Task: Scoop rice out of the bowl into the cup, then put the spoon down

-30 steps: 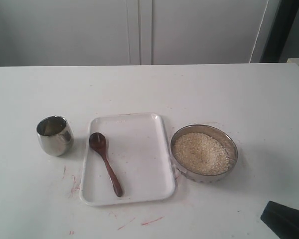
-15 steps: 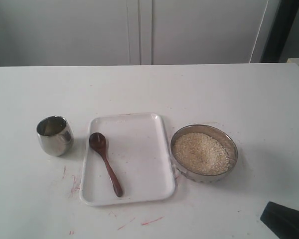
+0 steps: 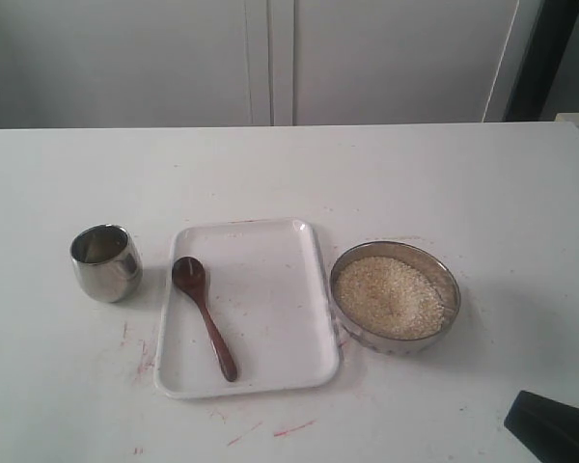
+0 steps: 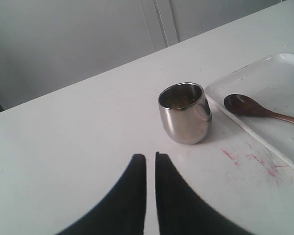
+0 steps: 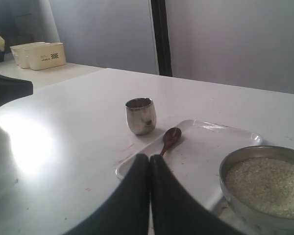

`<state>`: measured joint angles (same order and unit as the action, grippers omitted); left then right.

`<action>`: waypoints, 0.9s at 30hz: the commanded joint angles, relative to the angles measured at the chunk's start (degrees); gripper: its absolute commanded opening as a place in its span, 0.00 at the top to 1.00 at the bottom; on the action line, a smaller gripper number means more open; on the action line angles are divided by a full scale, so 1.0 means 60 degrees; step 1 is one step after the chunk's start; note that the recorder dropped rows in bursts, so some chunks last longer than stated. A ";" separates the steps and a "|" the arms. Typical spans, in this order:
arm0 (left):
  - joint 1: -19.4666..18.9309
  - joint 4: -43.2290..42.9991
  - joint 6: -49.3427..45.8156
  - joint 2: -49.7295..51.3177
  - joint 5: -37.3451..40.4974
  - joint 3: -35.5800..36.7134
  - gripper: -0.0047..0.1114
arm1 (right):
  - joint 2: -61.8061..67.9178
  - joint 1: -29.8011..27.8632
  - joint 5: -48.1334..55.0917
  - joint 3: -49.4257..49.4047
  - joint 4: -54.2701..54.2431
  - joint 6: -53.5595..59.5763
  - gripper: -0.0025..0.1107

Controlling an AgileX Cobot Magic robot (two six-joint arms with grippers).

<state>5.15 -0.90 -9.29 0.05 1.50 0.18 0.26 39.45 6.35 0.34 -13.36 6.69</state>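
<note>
Dark left fingers (image 4: 132,200) sit almost pressed together, with only a thin slit between them. They pinch nothing and point across bare white worktop (image 4: 63,147) toward the cup (image 4: 184,113), which stands a little beyond their tips. Equally dark, the right fingers (image 5: 137,196) are pressed together and empty, with the tray (image 5: 206,142) and the bowl (image 5: 257,150) ahead of them. From the exterior view, a dark arm part (image 3: 550,424) shows at the near right corner. Faint red marks (image 3: 289,426) streak the worktop just in front of the tray. Three things stand in a row across the middle. On the left the cup, a shiny steel tumbler, is upright; what is inside it is unclear. In the centre lies the white rectangular tray. The spoon (image 3: 205,316) lies flat in its left part, with its oval end toward the far side, near the cup, and its handle slanting toward the near edge. On the right, just beside the tray, the bowl holds a level bed of pale rice (image 3: 391,294). Farther back the worktop runs to pale cabinet doors (image 3: 270,58).
</note>
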 commanded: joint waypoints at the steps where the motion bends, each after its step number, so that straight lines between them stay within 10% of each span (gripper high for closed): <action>1: 0.0026 0.0065 0.0013 -0.0009 -0.0043 -0.0030 0.84 | -0.0044 -0.0404 0.0000 -0.0057 -0.0030 0.0097 0.98; 27: 0.0026 0.0065 0.0013 -0.0009 -0.0043 -0.0030 0.84 | -0.0044 -0.6547 0.0000 -0.0057 -0.0030 0.0097 0.98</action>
<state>5.15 -0.90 -9.29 0.05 1.50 0.18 0.26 2.60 6.35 0.34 -13.46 6.69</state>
